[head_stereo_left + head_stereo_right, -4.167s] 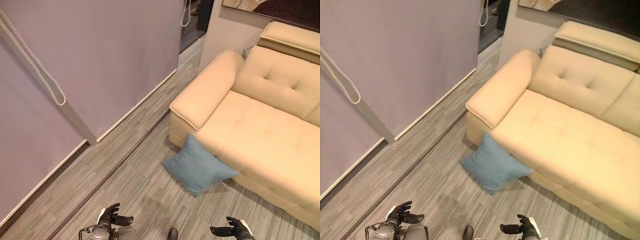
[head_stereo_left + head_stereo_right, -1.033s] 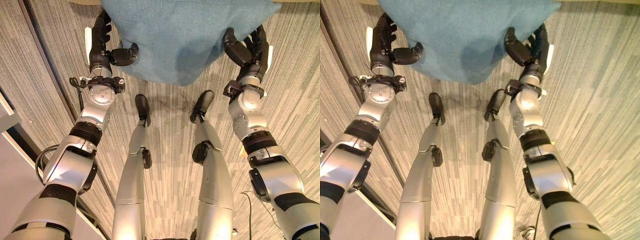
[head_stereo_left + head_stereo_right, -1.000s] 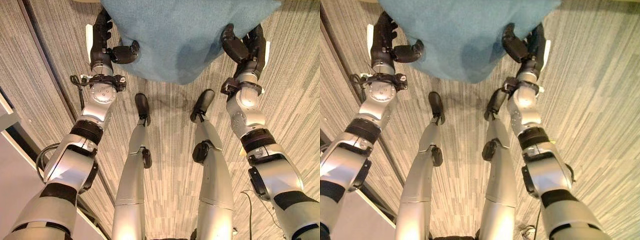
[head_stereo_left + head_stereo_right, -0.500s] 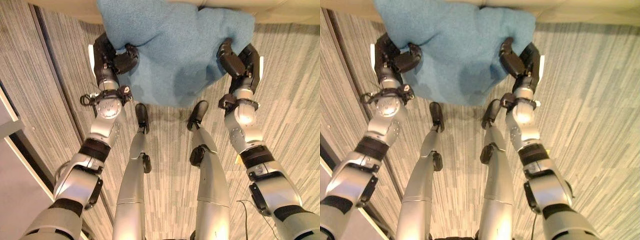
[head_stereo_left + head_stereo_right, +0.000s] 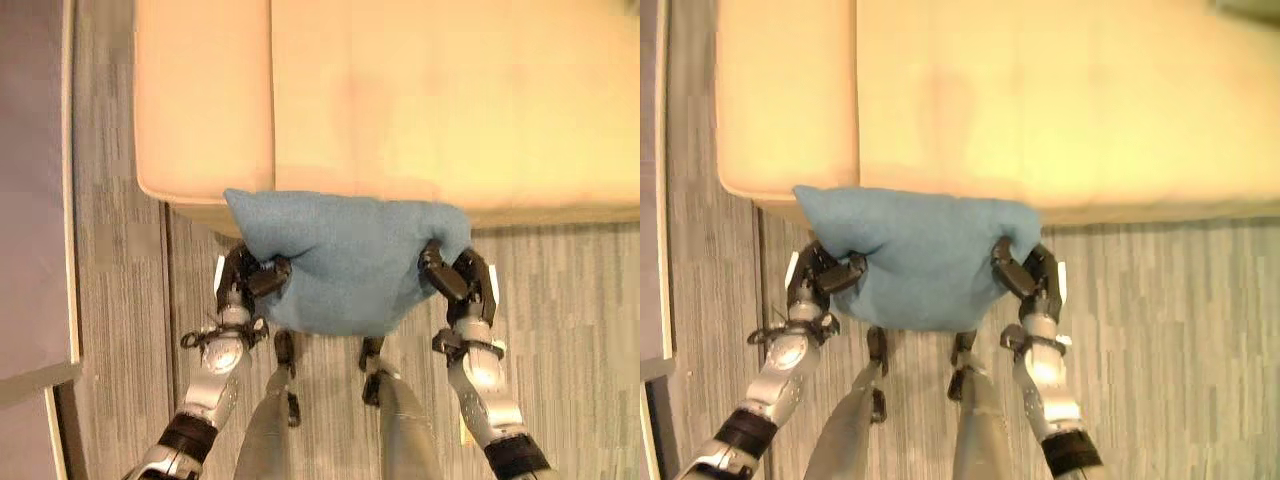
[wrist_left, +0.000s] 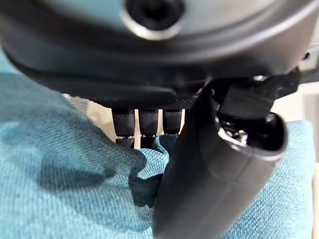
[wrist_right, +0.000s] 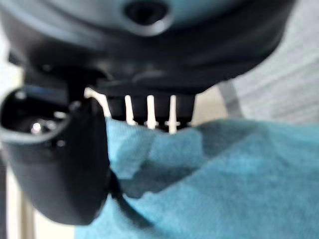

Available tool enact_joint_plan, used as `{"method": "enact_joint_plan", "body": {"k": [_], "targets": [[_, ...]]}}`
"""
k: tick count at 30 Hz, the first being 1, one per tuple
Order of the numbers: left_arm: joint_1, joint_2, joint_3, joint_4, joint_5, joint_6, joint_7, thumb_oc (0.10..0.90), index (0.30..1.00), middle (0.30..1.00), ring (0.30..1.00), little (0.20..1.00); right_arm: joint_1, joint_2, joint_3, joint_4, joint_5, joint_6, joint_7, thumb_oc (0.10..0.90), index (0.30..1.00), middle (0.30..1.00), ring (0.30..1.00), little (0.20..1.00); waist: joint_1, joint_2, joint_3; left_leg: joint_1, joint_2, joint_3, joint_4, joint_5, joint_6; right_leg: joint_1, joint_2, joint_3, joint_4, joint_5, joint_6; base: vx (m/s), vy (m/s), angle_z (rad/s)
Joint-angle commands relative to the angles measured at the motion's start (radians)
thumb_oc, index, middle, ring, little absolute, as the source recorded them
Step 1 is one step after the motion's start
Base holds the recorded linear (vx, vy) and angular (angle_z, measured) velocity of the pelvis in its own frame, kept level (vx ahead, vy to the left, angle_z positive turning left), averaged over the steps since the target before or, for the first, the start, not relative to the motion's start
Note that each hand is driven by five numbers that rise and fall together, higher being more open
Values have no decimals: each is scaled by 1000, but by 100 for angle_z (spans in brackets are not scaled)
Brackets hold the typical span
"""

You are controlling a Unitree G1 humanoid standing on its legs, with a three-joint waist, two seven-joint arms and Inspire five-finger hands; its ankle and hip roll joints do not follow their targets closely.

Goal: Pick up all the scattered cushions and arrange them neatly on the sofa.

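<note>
the cushion is blue, soft and coarse-woven, a rough rectangle sagging in the middle of the frame, its top edge overlapping the front edge of the sofa. the sofa is pale cream, smooth and padded, with a seam dividing the armrest at upper left from the seat; it fills the upper half of the frame. the floor below is grey, with fine streaks like carpet or planks.

the left hand pinches the cushion's left side, thumb curled over the cloth; the right hand clamps its right side the same way. the left wrist view shows the weave close up, the thumb pressed into the fabric and the fingers behind a fold. the right wrist view shows the cloth bunched between the thumb and fingers.
</note>
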Motion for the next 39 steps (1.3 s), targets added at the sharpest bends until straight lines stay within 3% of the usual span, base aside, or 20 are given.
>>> {"method": "enact_joint_plan", "body": {"k": [1, 11, 13, 14, 15, 20, 22, 25, 27, 28, 30, 31, 32, 36, 38, 39], "targets": [[-94, -20, -95, -134, 39, -122, -121, 400, 300, 300, 300, 300, -42, -1, 31, -172, -87, -72, 90, 400, 300, 300, 300, 300, 11, -20, -88, 112, 1, -51, 45, -106, -42, 258, 35, -16, -183, -21, 80, 153, -80, -20], [28, -11, -49, -117, 31, -97, -137, 400, 300, 300, 300, 300, 96, -29, -5, -211, -163, -29, 115, 400, 300, 300, 300, 300, -5, -28, -184, 351, 34, -8, 22, -136, -40, 500, 96, 13, -278, -51, 70, 120, -43, -12], [35, -18, -49, -121, 35, -94, -126, 400, 300, 300, 300, 300, 108, -25, -5, -210, -160, -21, 116, 400, 300, 300, 300, 300, 7, -35, -181, 370, 21, -45, 42, -126, -43, 535, 99, 40, -289, -43, 74, 86, 69, -26], [35, -18, -49, -121, 35, -95, -126, 400, 300, 300, 300, 300, 108, -25, -5, -211, -160, -21, 116, 400, 300, 300, 300, 300, 7, -35, -179, 371, 21, -45, 43, -126, -43, 537, 99, 40, -290, -43, 74, 32, 74, -44], [30, -28, -59, -124, 40, -93, -119, 400, 300, 300, 300, 300, 110, -24, -17, -213, -160, -20, 109, 400, 300, 300, 300, 300, 13, -43, -171, 340, -24, -104, 66, -136, -45, 549, 99, 59, -288, -38, 76, 71, 77, -46], [63, -28, -52, -130, 51, -78, -123, 400, 300, 300, 300, 300, 128, -16, -29, -194, -160, -9, 119, 400, 300, 300, 300, 300, 14, -44, -189, 388, -42, -114, 31, -183, -13, 563, 90, 97, -266, -36, 96, 117, 136, -45], [105, -3, -35, -147, 60, -68, -141, 400, 300, 300, 300, 300, 137, 2, -23, -185, -162, 1, 138, 400, 300, 300, 300, 300, 35, -40, -174, 434, -47, -64, -5, -190, 25, 526, 77, 133, -170, -33, 121, 60, 274, -106], [120, 18, -24, -152, 59, -65, -141, 400, 300, 300, 300, 300, 122, 16, -10, -181, -163, 7, 145, 400, 300, 300, 300, 300, 39, -33, -155, 445, -37, -32, -16, -185, 43, 438, 69, 142, -54, 7, 158, -17, 104, -107], [122, 23, -18, -150, 60, -65, -142, 400, 300, 300, 300, 300, 121, 22, -4, -181, -159, 7, 150, 400, 300, 300, 300, 300, 43, -30, -152, 452, -35, -20, -22, -191, 46, 419, 62, 125, -46, 6, 162, 17, 24, -48], [138, 25, -6, -151, 64, -63, -147, 400, 300, 300, 300, 300, 125, 26, -4, -182, -163, 10, 156, 400, 300, 300, 300, 300, 50, -27, -156, 470, -34, 3, -32, -201, 47, 413, 34, 71, -76, 7, 160, 90, -25, -20], [145, 25, -3, -152, 65, -61, -148, 400, 300, 300, 300, 300, 126, 26, -1, -181, -166, 14, 158, 400, 300, 300, 300, 300, 54, -25, -155, 483, -31, 11, -39, -205, 47, 420, 26, 43, -101, 12, 156, 99, -59, -30], [147, 23, 9, -163, 64, -58, -145, 400, 300, 300, 300, 300, 124, 23, 1, -181, -171, 17, 159, 400, 300, 300, 300, 300, 66, -23, -152, 502, -22, 28, -49, -208, 43, 406, 1, -29, -140, 39, 150, 103, -104, -46], [149, 23, 12, -165, 64, -57, -151, 400, 300, 300, 300, 300, 126, 20, 0, -185, -171, 20, 160, 400, 300, 300, 300, 300, 70, -25, -150, 507, -22, 27, -48, -210, 40, 412, -3, -51, -163, 34, 148, 190, -185, -39], [146, 3, 2, -154, 63, -63, -161, 400, 300, 300, 300, 300, 140, 7, -7, -187, -175, 18, 161, 400, 300, 300, 300, 300, 56, -35, -168, 526, -14, 20, -44, -218, 18, 453, 23, -43, -212, 23, 133, 129, -136, 12], [131, -15, -15, -149, 59, -60, -161, 400, 300, 300, 300, 300, 147, -11, -12, -191, -169, 13, 156, 400, 300, 300, 300, 300, 48, -27, -170, 513, 29, 8, 44, -207, -22, 509, 61, -53, -255, 2, 104, 174, -252, 6], [130, -15, -15, -149, 59, -60, -161, 400, 300, 300, 300, 300, 146, -11, -13, -191, -169, 13, 156, 400, 300, 300, 300, 300, 45, -29, -173, 508, 26, 5, 44, -203, -21, 506, 58, -56, -257, 5, 104, 154, -328, 19]]}}
